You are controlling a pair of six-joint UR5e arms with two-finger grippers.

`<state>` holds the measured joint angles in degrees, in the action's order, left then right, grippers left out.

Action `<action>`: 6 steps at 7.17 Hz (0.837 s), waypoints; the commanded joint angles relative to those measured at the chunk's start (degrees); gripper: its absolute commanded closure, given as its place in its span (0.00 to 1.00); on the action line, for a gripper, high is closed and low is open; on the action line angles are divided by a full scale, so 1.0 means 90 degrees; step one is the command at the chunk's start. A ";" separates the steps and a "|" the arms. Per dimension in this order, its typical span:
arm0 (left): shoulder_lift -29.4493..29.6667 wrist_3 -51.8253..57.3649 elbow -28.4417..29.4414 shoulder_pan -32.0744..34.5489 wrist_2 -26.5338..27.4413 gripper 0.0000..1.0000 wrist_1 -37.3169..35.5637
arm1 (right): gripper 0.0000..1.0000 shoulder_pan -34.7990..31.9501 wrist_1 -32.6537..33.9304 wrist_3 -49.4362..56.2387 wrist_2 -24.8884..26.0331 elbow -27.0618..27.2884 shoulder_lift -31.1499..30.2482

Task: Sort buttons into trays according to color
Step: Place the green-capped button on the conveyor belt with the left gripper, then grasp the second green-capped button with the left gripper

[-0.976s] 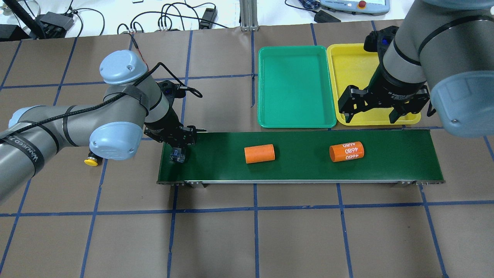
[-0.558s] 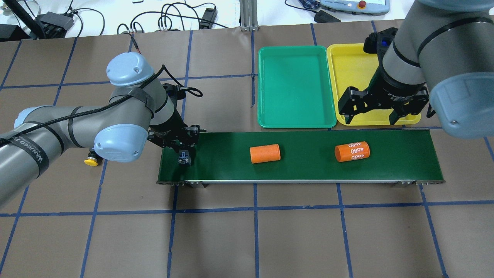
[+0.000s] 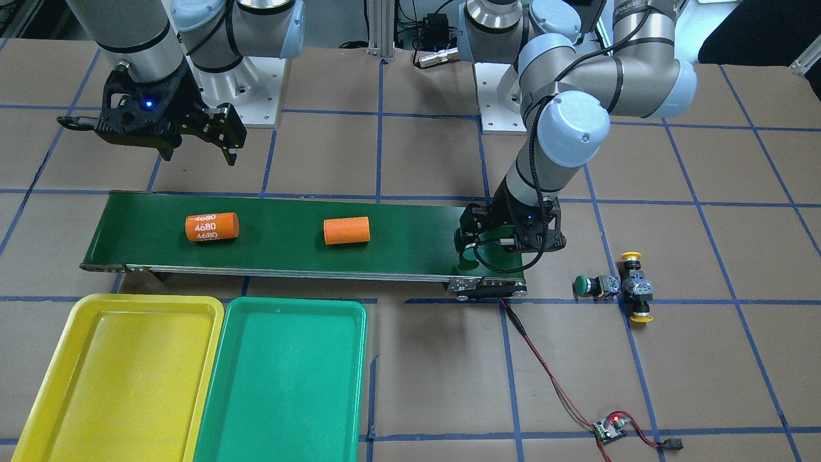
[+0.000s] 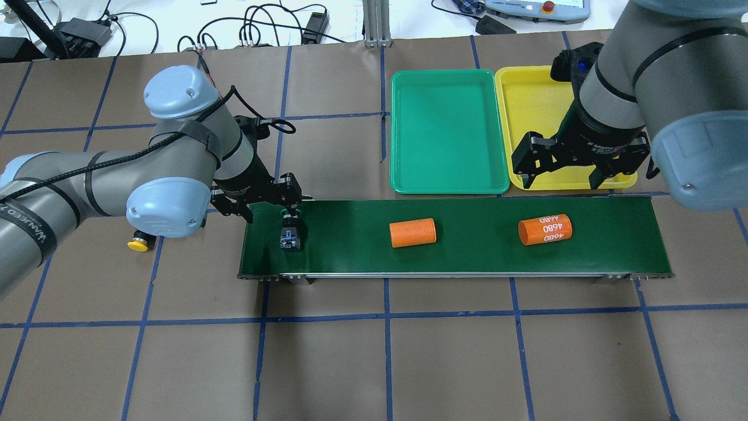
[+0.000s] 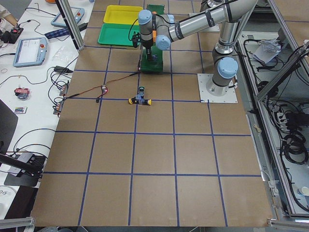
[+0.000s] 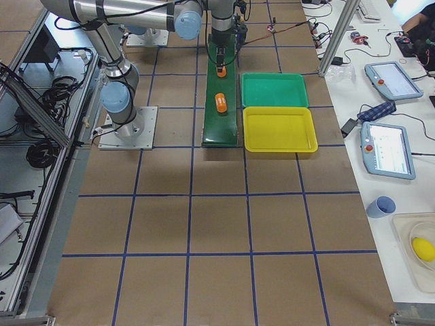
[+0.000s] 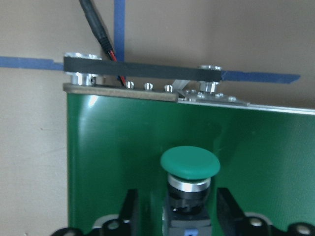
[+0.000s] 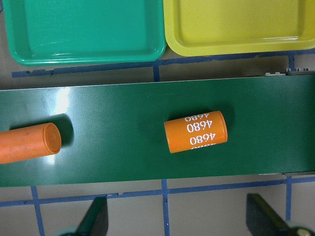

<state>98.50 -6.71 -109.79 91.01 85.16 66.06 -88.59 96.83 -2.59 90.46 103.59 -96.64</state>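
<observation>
Though loose, button (image 7: 190, 163) within left claw (image 7: 178, 195)

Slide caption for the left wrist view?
Green-capped button near the end of the conveyor belt, sitting between the open jaws of the left gripper.

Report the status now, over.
Left gripper open, green button between the jaws, on belt. Right gripper open, hovering over belt's other end. Two orange cylinders ahead.

A green-capped button (image 7: 189, 164) with a black-grey body lies near one end of the dark-green belt (image 4: 467, 251). Off that end, on the brown surface (image 3: 417, 385), a second green button (image 3: 582, 285) lies on its side, touching a yellow button (image 3: 632, 256) and another yellow button (image 3: 641, 317). The green tray (image 4: 447, 131) and yellow tray (image 4: 532, 105) sit side by side along the belt.
</observation>
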 commanded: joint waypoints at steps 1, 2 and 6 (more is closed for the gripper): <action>-0.0037 0.1495 0.0537 -0.0423 0.0088 0.00 0.0792 | 0.00 0.0000 -0.0007 0.0004 -0.0003 0.0013 0.0006; 0.0166 0.2861 0.0510 -0.0889 0.0089 0.00 0.0728 | 0.00 -0.0010 -0.0007 0.0005 -0.0003 0.0013 -0.0004; 0.0821 0.7444 0.0531 -0.1538 0.0801 0.00 -0.0458 | 0.00 -0.0010 -0.0007 0.0005 -0.0003 0.0052 -0.0004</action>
<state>104.30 47.71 -104.27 77.83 90.16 67.41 -88.65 96.77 -2.55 90.44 103.97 -96.68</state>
